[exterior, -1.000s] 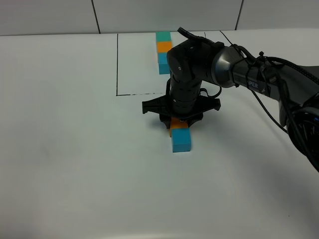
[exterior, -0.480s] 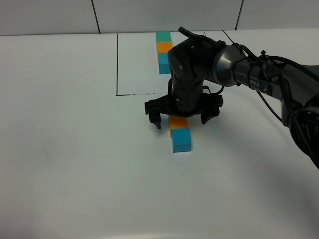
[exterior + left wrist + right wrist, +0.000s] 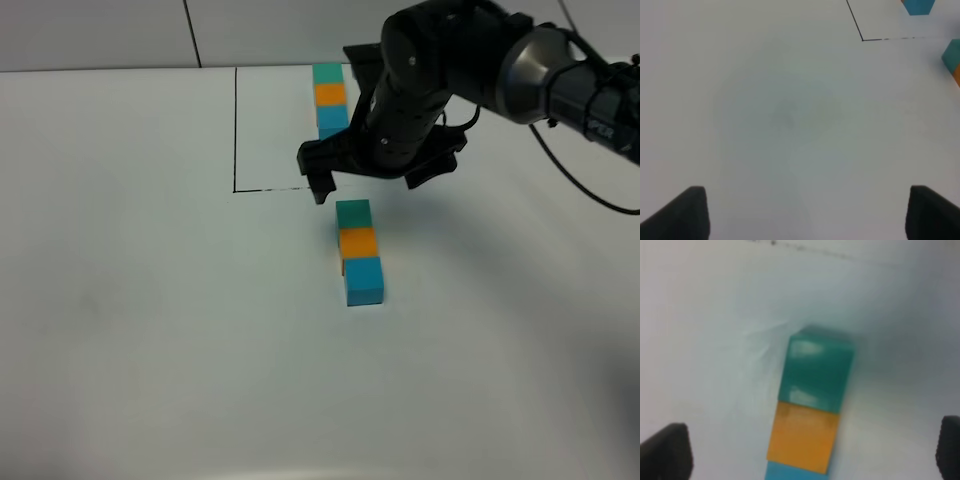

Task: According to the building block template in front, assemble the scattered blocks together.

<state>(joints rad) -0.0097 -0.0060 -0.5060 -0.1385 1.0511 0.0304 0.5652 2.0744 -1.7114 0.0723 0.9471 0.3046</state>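
Template shows from above and, in part, in the left wrist view; right tool gapes over blocks.

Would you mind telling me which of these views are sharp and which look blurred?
Exterior high: sharp, even light, soft shadow under the right gripper. Right wrist: blurry, glare on the teal block. Left wrist: soft, the table nearly featureless.
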